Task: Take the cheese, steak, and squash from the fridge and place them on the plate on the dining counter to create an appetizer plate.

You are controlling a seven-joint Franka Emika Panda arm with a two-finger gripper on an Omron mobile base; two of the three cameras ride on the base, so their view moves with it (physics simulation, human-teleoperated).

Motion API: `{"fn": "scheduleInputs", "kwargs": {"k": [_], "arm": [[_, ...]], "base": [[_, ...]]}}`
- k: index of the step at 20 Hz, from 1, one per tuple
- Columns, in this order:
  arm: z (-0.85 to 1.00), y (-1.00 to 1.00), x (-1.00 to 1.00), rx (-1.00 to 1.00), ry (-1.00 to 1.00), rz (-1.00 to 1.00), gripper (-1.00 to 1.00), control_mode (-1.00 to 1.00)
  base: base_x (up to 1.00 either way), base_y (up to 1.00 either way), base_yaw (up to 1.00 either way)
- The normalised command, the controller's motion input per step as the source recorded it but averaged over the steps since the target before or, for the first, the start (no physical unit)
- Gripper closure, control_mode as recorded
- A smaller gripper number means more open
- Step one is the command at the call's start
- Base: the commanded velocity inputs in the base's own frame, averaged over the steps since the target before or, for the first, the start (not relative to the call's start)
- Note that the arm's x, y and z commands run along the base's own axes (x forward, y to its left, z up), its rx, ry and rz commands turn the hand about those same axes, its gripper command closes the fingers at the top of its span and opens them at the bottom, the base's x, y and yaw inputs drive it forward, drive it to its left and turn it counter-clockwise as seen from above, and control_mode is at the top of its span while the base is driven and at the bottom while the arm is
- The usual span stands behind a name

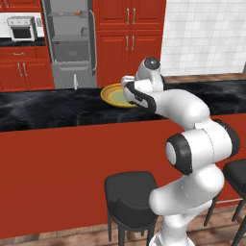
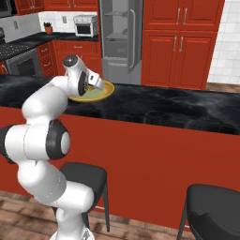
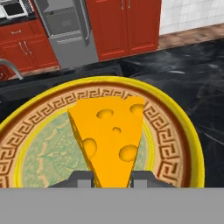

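A yellow-orange holed wedge of cheese (image 3: 109, 135) stands between my finger tips, with my gripper (image 3: 113, 177) shut on it just above the plate (image 3: 175, 131). The plate (image 1: 111, 93) (image 2: 104, 91) has a golden-orange patterned rim and a pale green centre, and it lies on the black marbled dining counter (image 1: 48, 108) (image 2: 178, 108). My hand (image 2: 96, 82) reaches over the plate's near side. Behind the counter the grey fridge (image 1: 69, 38) (image 2: 119, 37) shows its inner shelves. The steak and squash are likely the small items on its upper shelf.
Black stools (image 1: 129, 192) (image 2: 211, 211) stand against the counter's red front beside my base. Red cabinets line the back wall. A white toaster oven (image 1: 21, 28) sits on the far worktop. A curved tap (image 3: 11, 68) shows left of the plate.
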Motion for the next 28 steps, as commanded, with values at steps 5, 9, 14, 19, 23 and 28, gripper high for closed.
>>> {"fn": "scheduleInputs", "kwargs": {"k": [5, 9, 14, 19, 23, 28], "arm": [[-0.11, 0.0, 0.26, 0.01, 0.07, 0.0, 1.0, -1.0], [-0.15, 0.0, 0.14, 0.0, 0.05, -0.01, 1.0, -1.0], [-0.19, 0.01, 0.18, 0.0, 0.04, -0.01, -1.0, -1.0], [-0.09, 0.04, 0.08, 0.0, 0.02, -0.01, -1.0, -1.0], [0.0, 0.0, 0.0, 0.0, 0.0, -0.02, -1.0, -1.0], [0.42, 0.0, -0.4, 0.0, -0.06, -0.02, -1.0, -1.0]], "base": [[0.0, 0.0, 0.0], [0.0, 0.0, 0.0], [0.0, 0.0, 0.0], [0.0, 0.0, 0.0], [0.0, 0.0, 0.0], [0.0, 0.0, 0.0]]}}
